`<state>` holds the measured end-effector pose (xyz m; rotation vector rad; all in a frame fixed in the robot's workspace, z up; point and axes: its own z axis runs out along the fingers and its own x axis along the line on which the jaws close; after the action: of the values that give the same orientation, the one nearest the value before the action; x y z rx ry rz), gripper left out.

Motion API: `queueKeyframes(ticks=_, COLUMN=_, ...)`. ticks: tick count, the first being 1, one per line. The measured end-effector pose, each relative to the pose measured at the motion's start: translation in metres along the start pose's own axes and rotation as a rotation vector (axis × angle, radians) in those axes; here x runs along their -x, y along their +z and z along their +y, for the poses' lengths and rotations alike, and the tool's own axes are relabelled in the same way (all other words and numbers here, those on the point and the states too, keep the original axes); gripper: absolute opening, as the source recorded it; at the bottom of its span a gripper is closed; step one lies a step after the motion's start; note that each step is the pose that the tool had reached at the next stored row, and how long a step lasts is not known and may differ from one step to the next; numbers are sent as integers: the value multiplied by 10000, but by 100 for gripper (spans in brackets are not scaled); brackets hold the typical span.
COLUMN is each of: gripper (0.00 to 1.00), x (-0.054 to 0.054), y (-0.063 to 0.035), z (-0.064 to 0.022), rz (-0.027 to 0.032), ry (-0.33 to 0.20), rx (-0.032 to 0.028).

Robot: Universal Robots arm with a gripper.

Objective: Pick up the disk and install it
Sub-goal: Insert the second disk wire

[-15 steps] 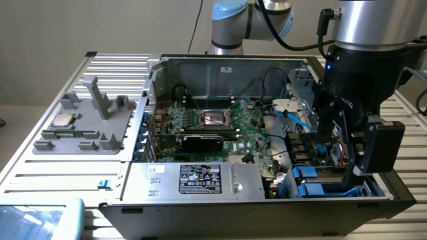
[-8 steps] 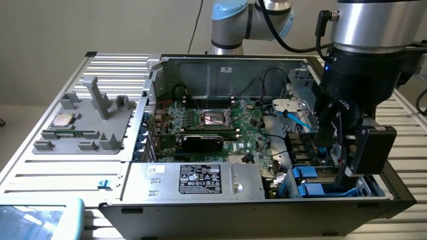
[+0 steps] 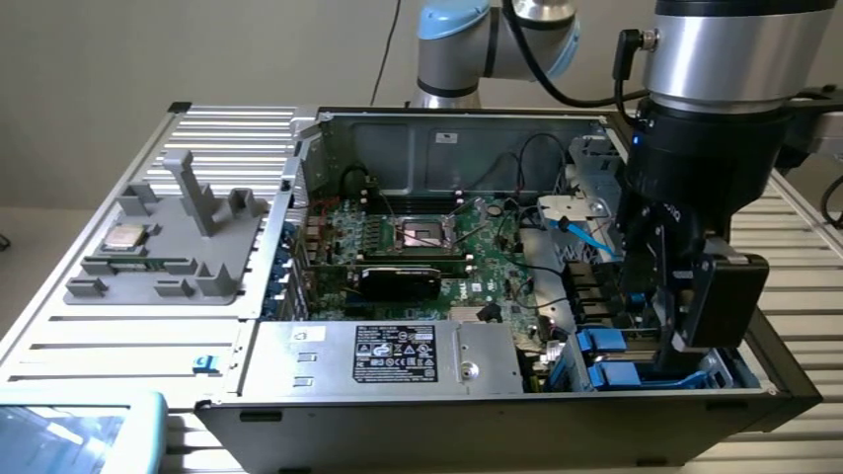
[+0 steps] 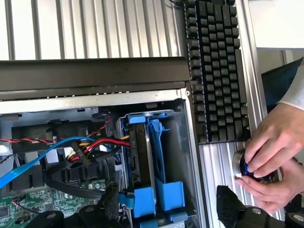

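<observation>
The disk (image 4: pixel 141 156) stands on edge in the blue-bracketed drive bay (image 4: pixel 164 142) at the case's corner, at about five o'clock in the exterior view, so the install looks all but finished; whether it is fully seated and cabled I cannot tell. The pincer (image 3: pixel 692 306) hangs directly above that bay, jaws spread wide and gripping nothing. At three o'clock from the bay in the wrist view, a person's hands (image 4: pixel 273 152) work a small knob on the desk beside a black keyboard (image 4: pixel 216 71).
</observation>
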<state>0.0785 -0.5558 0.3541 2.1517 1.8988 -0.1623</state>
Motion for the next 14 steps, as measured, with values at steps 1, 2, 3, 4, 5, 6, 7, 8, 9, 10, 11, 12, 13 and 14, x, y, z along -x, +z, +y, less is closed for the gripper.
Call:
queueKeyframes(ticks=1, gripper=89, x=-2, y=7, z=-2, rz=29, ry=13, rx=36)
queueKeyframes(ticks=2, gripper=89, x=-3, y=12, z=-3, rz=54, ry=25, rx=73)
queueKeyframes(ticks=3, gripper=89, x=-4, y=16, z=-4, rz=77, ry=40, rx=114)
queueKeyframes(ticks=4, gripper=89, x=-6, y=21, z=-4, rz=103, ry=55, rx=157)
queueKeyframes(ticks=5, gripper=89, x=-7, y=24, z=-5, rz=123, ry=68, rx=194)
queueKeyframes(ticks=6, gripper=89, x=-7, y=26, z=-4, rz=137, ry=75, rx=219)
queueKeyframes(ticks=7, gripper=89, x=-8, y=27, z=-4, rz=147, ry=78, rx=230)
queueKeyframes(ticks=8, gripper=87, x=-8, y=29, z=-4, rz=158, ry=82, rx=234)
queueKeyframes(ticks=9, gripper=87, x=-9, y=30, z=-5, rz=166, ry=84, rx=235)
queueKeyframes(ticks=10, gripper=80, x=-8, y=30, z=-5, rz=167, ry=85, rx=235)
queueKeyframes(ticks=11, gripper=80, x=-8, y=29, z=-5, rz=168, ry=84, rx=235)
queueKeyframes(ticks=12, gripper=80, x=-8, y=29, z=-5, rz=171, ry=85, rx=235)
queueKeyframes(ticks=13, gripper=80, x=-7, y=28, z=-5, rz=182, ry=87, rx=233)
queueKeyframes(ticks=14, gripper=80, x=-7, y=29, z=-6, rz=230, ry=93, rx=227)
